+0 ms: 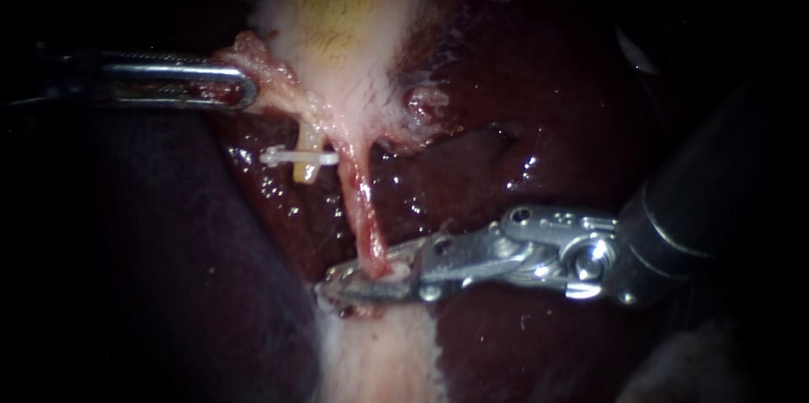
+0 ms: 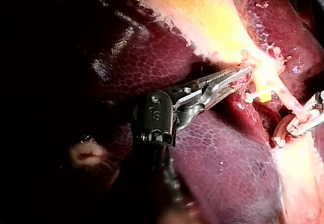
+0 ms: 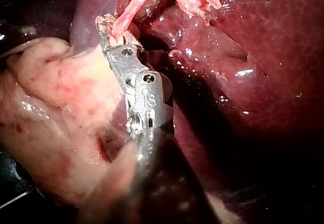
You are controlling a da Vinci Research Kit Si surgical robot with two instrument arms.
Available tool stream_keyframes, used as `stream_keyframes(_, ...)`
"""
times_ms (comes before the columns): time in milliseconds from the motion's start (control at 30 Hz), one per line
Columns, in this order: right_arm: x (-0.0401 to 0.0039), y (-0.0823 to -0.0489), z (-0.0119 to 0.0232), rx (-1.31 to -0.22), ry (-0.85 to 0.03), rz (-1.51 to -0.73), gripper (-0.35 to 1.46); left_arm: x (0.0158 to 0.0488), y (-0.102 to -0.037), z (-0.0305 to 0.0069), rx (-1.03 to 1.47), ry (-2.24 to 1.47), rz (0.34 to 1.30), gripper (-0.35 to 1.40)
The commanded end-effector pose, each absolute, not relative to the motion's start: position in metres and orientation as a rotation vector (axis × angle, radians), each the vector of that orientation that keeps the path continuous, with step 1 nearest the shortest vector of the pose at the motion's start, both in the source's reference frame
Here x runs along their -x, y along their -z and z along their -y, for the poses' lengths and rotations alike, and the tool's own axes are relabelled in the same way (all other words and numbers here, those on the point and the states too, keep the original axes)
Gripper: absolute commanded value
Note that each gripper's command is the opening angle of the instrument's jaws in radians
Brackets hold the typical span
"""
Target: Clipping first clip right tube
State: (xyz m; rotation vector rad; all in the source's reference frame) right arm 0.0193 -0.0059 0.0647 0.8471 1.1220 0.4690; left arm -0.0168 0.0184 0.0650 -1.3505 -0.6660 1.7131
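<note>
The right instrument (image 1: 339,285) comes in from the right, and its jaws are clamped across the lower end of the right tube (image 1: 364,217). One jaw lies on each side of the tube, their tips nearly meet beyond it, and a bit of white shows between them. In the right wrist view the pink tube runs straight into the narrow gap between the jaws. This tube is a thin red-pink strand that runs down from the fork under the gallbladder (image 1: 337,15) to the jaws, stretched fairly straight over the dark wet liver (image 1: 522,116). Just under the jaws lies a band of pale tissue (image 1: 379,352), touching their underside.

Just beside the right tube, nearer the left instrument, is the left tube (image 1: 308,170), a short yellowish stub. A white clip (image 1: 291,155) sits across it, well above the right instrument's jaws.

The left instrument (image 1: 240,87) comes in level from the left. Its long jaws are closed on a pink flap of tissue (image 1: 253,53) at the lower edge of the gallbladder, and a strand runs from there toward the fork. The gallbladder is pale with a yellow centre, and the liver lies on both sides of it.
</note>
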Motion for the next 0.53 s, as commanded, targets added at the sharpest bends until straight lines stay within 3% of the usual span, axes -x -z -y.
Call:
stream_keyframes(33, -0.0192, -0.0648, 0.0059, -0.857, -0.481, -1.117, -0.35, 0.0168, -0.0650, -0.0184, 1.350, -1.713, 0.666, -0.35)
stream_keyframes(167, -0.0189, -0.0647, 0.0060, -0.864, -0.494, -1.083, -0.35, 0.0168, -0.0650, -0.0184, 1.351, -1.713, 0.666, -0.35)
stream_keyframes(533, -0.0188, -0.0652, 0.0061, -0.862, -0.492, -1.083, -0.35, 0.0169, -0.0651, -0.0183, 1.350, -1.713, 0.665, -0.35)
